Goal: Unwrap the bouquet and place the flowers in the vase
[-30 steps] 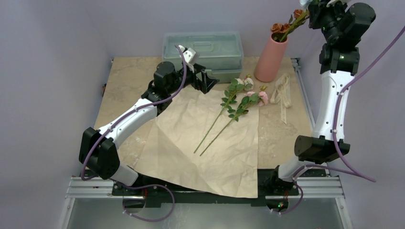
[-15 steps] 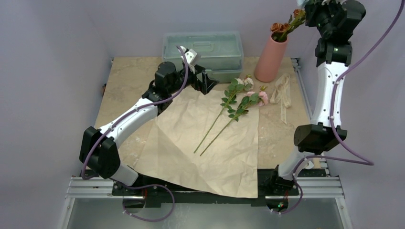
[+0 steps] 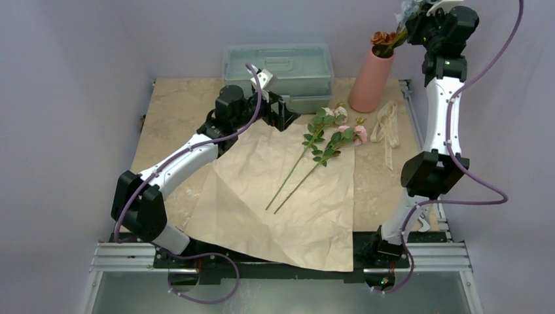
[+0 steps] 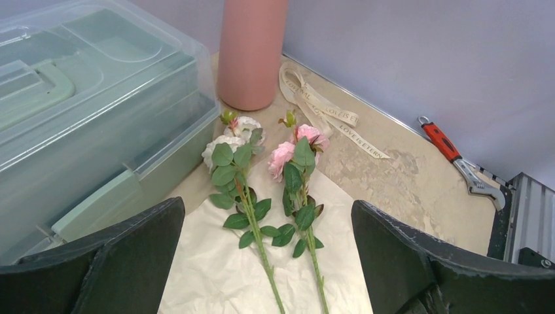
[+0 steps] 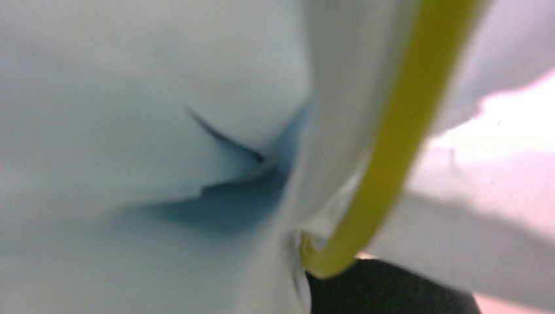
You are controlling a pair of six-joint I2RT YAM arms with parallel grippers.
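The vase (image 3: 370, 80) stands upright near the far right corner of the tabletop (image 3: 177, 111), with rust-orange blooms (image 3: 381, 37) rising from its mouth. Above and to the right of it, the right gripper (image 3: 411, 21) is clenched on a pale blue flower (image 3: 406, 9), whose green stem slants down to the vase mouth; the right wrist view is filled by blurred pale petals and a yellow-green stem.

A cream flower (image 4: 226, 140) and a pink flower (image 4: 291, 150) lie side by side with their heads just in front of the vase and their stems running back over the kraft paper (image 3: 275, 196), which lies spread flat from the middle of the tabletop to its near edge. The ribbon (image 3: 386, 124) lies loose by the right edge, beside the vase.

The left gripper (image 3: 285, 112) hovers well up at the far edge of the paper, released and wide apart, holding nothing. A grey-green lidded box (image 3: 278, 65) sits at the far edge, left of the vase. A red-handled wrench (image 4: 458, 160) lies at the right edge.
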